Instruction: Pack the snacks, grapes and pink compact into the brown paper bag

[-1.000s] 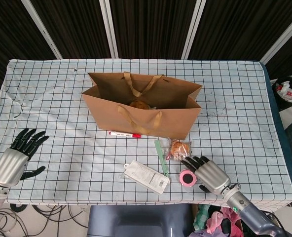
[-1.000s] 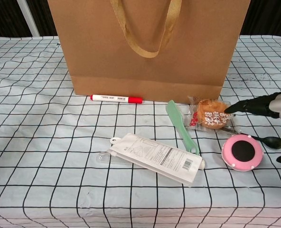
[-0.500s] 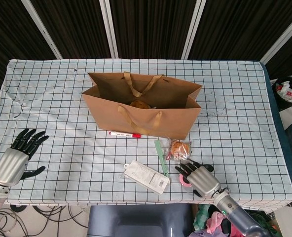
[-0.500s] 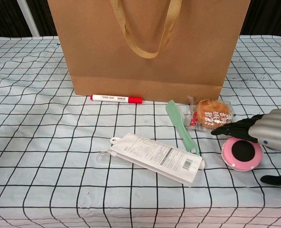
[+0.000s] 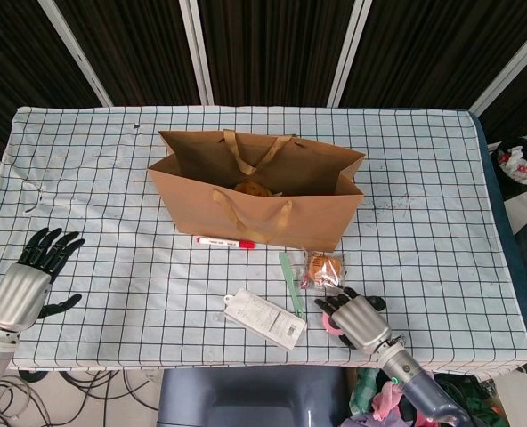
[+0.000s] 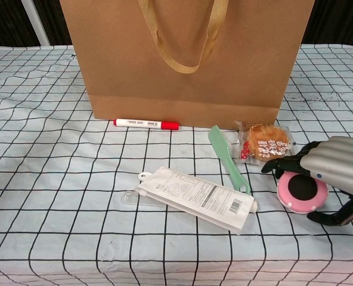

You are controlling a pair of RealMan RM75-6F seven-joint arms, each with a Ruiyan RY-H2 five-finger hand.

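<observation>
Two hands show, and only the right hand (image 6: pixel 334 173) is at work: it arches over the pink compact (image 6: pixel 302 192), fingertips (image 6: pixel 271 168) curled down at the compact's far-left rim and the thumb (image 6: pixel 328 218) low at its near-right side. Whether the grip has actually closed on it I cannot tell; the compact lies flat on the tabletop (image 6: pixel 57 179). From the head view the same hand (image 5: pixel 359 318) covers most of the compact (image 5: pixel 333 323).

Taking the compact as landmark: just behind it and slightly left lies a wrapped snack (image 6: pixel 265 143) in clear film, close to the fingertips. Left of the compact is a pale green flat tool (image 6: pixel 227 158), lying at an angle. Further left and nearer the camera sits a white labelled packet (image 6: pixel 194 196) with a barcode. Behind all these, well back from the compact, stands the brown paper bag (image 6: pixel 188 59), upright and open, with something orange-brown (image 5: pixel 252 189) already at its bottom as the head view shows. A red-and-white marker (image 6: pixel 146 124) lies along the bag's front foot.

Far left of the compact, at the tabletop edge, the left hand (image 5: pixel 30 280) hangs empty, fingers spread.
</observation>
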